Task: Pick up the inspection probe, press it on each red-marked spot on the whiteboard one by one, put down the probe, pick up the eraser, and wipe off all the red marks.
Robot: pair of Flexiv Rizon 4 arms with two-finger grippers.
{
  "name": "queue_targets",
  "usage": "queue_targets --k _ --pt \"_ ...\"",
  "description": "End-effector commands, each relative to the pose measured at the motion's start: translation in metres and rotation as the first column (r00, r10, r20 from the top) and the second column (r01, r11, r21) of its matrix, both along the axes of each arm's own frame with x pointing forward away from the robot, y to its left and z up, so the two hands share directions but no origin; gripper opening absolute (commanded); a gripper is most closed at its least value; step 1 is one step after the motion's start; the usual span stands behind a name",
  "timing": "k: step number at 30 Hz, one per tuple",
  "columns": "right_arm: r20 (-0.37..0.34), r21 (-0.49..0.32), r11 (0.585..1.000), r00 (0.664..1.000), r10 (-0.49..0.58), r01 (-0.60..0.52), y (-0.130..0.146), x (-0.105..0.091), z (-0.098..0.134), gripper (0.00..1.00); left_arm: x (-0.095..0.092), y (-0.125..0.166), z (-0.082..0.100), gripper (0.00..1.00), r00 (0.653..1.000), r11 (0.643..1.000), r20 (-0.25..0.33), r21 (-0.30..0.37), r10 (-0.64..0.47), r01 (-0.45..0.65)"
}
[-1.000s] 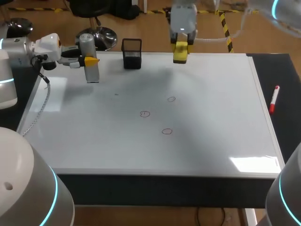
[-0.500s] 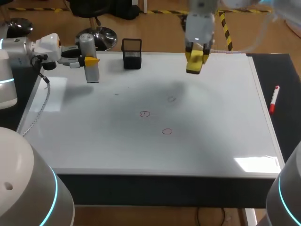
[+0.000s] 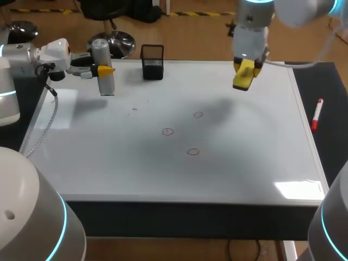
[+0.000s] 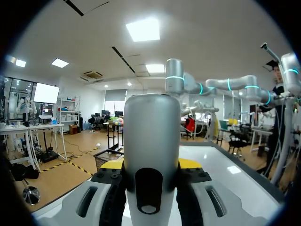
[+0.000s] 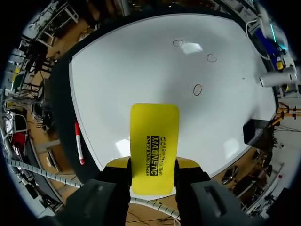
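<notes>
With your right claw clenched on the eraser above the whiteboard and your left claw gripping the upright probe at its far-left corner, wiping looks like the step in hand: lower the eraser flat onto the nearest red mark.

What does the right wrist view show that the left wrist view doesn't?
Only the right wrist view: the yellow rectangular eraser in the right gripper, three red circled marks and the red marker pen. Only the left wrist view: a close look at the left gripper clamped on the silver cylindrical probe. Both: the white whiteboard, the black mesh holder, and the probe itself.
</notes>
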State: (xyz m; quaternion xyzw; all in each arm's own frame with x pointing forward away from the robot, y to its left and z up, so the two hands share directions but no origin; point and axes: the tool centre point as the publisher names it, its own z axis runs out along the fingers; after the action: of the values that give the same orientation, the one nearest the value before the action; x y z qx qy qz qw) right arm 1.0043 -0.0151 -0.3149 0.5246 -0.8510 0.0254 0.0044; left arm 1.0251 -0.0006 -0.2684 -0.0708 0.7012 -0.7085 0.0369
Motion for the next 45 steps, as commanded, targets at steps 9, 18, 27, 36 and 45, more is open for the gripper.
queue_targets --k 9,18,27,36,45 --pt "0.059 -0.007 0.999 0.997 -0.051 0.052 -0.032 -0.008 -0.005 0.0 0.0 0.0 0.001 0.0 1.0 1.0 0.001 0.0 0.0 0.0" --pt "0.042 -0.002 0.998 0.997 -0.069 0.069 -0.041 -0.004 -0.009 0.0 0.0 0.0 0.001 0.0 1.0 1.0 0.001 0.0 0.0 0.0" --pt "0.047 0.009 0.998 0.997 -0.065 0.065 -0.045 0.0 -0.008 0.0 0.0 0.0 0.001 0.0 1.0 1.0 0.001 0.0 0.0 0.0" --pt "0.068 0.027 0.997 0.995 -0.075 0.074 -0.045 0.002 -0.003 0.0 0.0 0.0 0.001 0.0 1.0 1.0 0.001 0.0 0.0 0.0" --pt "0.068 0.027 0.997 0.995 -0.075 0.074 -0.045 0.002 -0.003 0.0 0.0 0.0 0.001 0.0 1.0 1.0 0.001 0.0 0.0 0.0"
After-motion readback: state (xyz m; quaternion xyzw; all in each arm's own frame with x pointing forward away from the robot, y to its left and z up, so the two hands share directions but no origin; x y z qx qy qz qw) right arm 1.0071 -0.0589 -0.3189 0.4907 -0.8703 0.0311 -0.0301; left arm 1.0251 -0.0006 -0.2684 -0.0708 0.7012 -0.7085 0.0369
